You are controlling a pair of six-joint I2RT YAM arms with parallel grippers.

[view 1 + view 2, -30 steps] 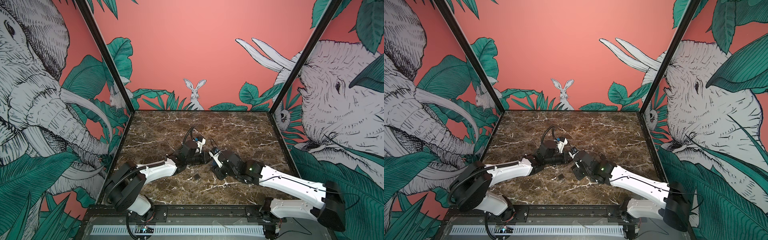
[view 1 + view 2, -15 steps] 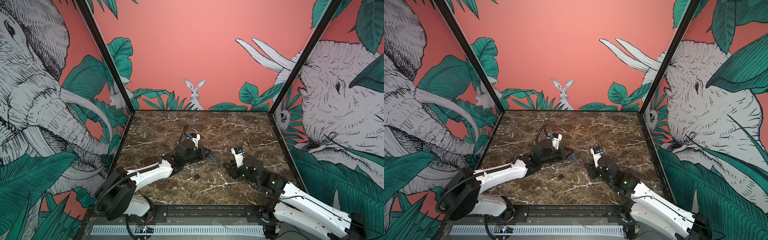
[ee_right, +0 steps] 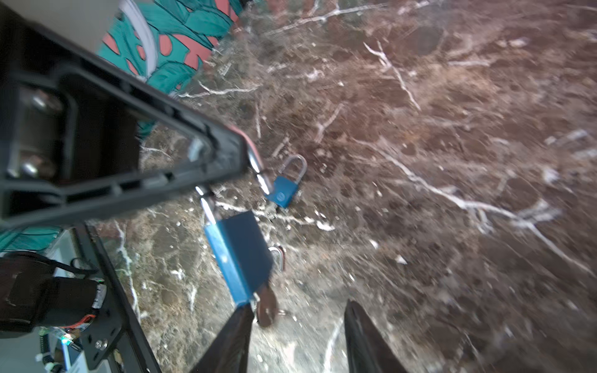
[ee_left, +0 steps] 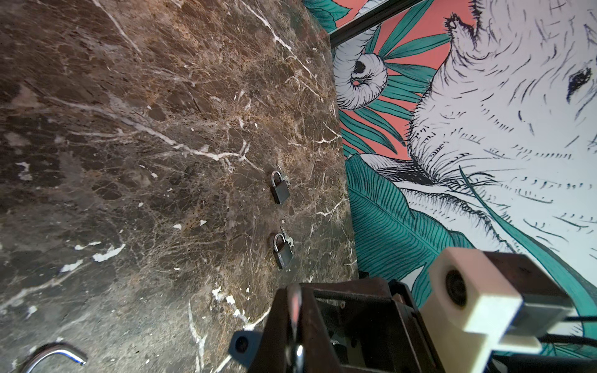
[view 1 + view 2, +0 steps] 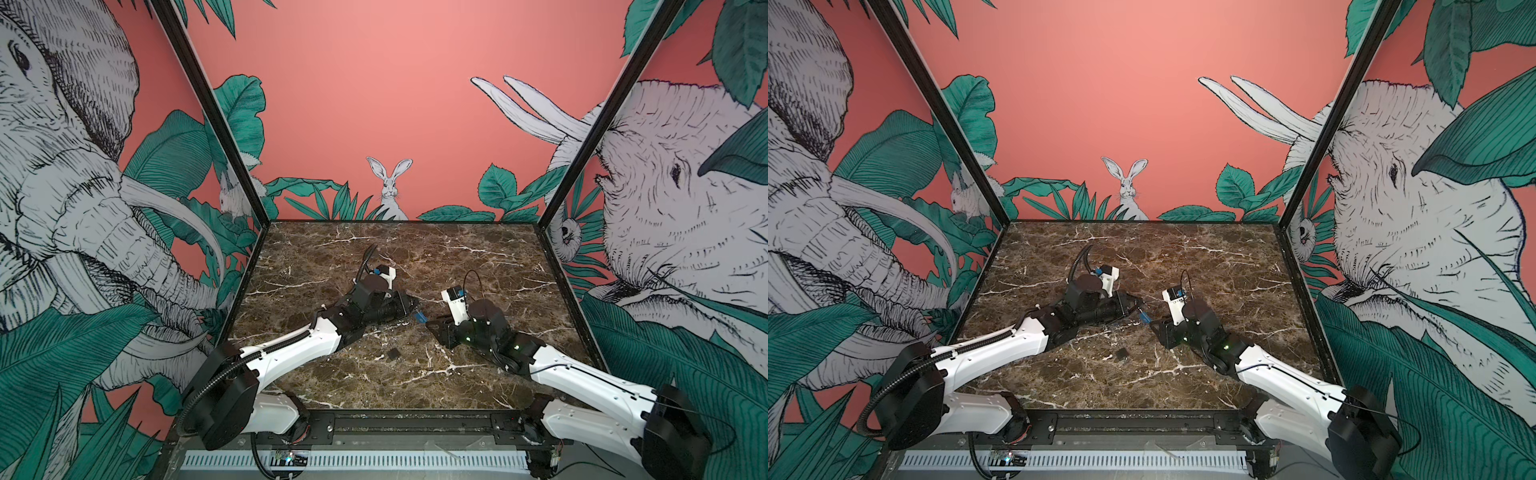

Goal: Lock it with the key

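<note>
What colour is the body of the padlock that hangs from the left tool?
The padlock has a blue body; the right wrist view shows it best.

The left arm [image 5: 291,353] and the right arm [image 5: 582,376] are stretched low and forward, with the wrists turned in toward each other near the middle. The left gripper [image 5: 412,306] is pinched tight on the shackle of a blue padlock [image 3: 240,255]. The right gripper [image 3: 297,339] is set just beside it, tips facing, jaws parted.
</note>
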